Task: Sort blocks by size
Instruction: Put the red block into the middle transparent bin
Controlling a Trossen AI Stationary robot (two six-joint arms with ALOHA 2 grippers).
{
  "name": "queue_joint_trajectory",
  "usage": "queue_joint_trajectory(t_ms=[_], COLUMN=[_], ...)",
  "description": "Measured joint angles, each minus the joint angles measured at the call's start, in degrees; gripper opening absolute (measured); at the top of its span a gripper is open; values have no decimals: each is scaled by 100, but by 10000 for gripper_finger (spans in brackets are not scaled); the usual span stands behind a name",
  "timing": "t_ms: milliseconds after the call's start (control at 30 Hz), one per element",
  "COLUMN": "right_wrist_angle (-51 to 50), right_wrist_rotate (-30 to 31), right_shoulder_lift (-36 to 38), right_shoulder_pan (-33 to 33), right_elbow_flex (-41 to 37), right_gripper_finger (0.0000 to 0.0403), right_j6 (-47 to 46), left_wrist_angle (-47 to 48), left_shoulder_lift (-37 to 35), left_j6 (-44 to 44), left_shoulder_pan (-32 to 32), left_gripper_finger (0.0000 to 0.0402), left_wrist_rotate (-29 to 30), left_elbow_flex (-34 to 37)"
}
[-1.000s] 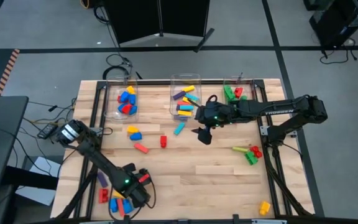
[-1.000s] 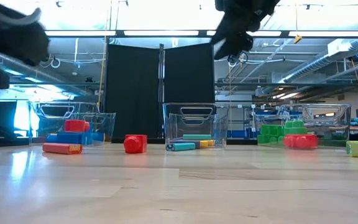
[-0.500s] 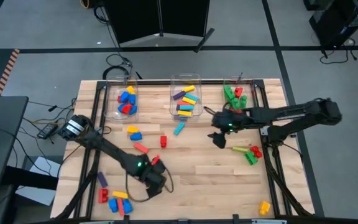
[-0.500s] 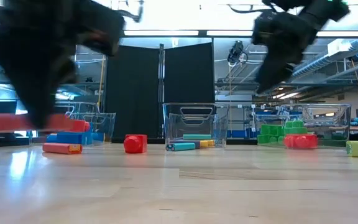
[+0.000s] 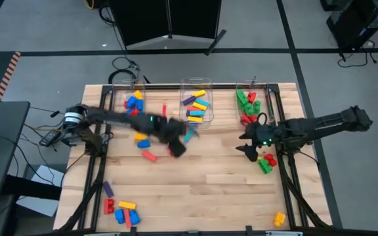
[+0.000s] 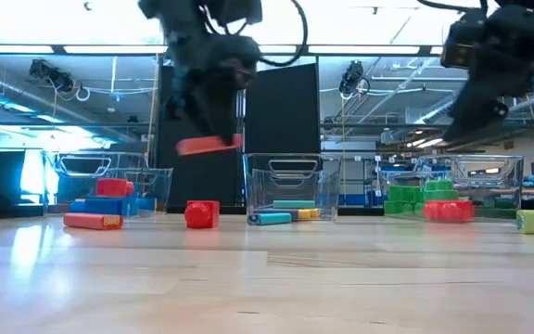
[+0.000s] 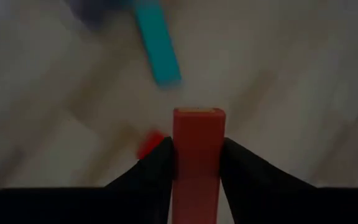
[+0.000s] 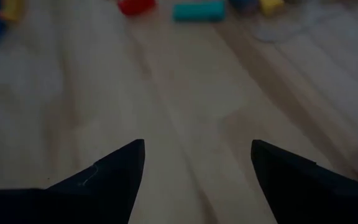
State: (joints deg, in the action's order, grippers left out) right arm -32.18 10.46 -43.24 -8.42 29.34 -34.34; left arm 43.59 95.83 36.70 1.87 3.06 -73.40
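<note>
The left gripper (image 7: 196,155) is clamped on a long red block (image 7: 197,152), carrying it above the table (image 5: 209,190) just in front of the middle bin (image 5: 196,85). The right gripper (image 8: 197,155) hangs with fingers spread and empty near the green and red blocks (image 5: 266,162) at the right edge

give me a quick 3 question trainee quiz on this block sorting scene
1. True or false: the left gripper holds a long red block between its fingers.
2. Which bin holds the green blocks? A) left bin B) middle bin C) right bin
3. Fill in: the right gripper's fingers are ____ and hold nothing.

Key
1. True; the low view shows it lifted clear of the table.
2. C
3. open
</note>
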Motion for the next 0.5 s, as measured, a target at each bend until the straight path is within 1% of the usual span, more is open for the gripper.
queue_joint_trajectory(t_ms=[100, 167, 333, 433, 500], right_wrist_angle=[-406, -580, -735, -695, -691], right_wrist_rotate=[585, 824, 1113, 1266, 1381], right_shoulder_lift=[-33, -76, -189, -273, -316], right_shoulder_pan=[-354, -527, -685, -661, -610], right_elbow_flex=[0, 0, 0, 0, 0], right_gripper_finger=[303, 301, 301, 303, 305], right_j6=[-242, -429, -748, -874, -962], left_wrist_angle=[0, -49, -45, -23, -13], left_shoulder_lift=[18, 24, 72, 346, 674], left_j6=[-629, -1112, -2176, -2679, -2891], left_shoulder_pan=[584, 895, 1652, 2096, 2339], left_gripper_finger=[127, 123, 115, 117, 119], left_wrist_rotate=[-166, -140, 203, 125, -83], left_elbow_flex=[-437, -838, -1826, -2416, -2837])
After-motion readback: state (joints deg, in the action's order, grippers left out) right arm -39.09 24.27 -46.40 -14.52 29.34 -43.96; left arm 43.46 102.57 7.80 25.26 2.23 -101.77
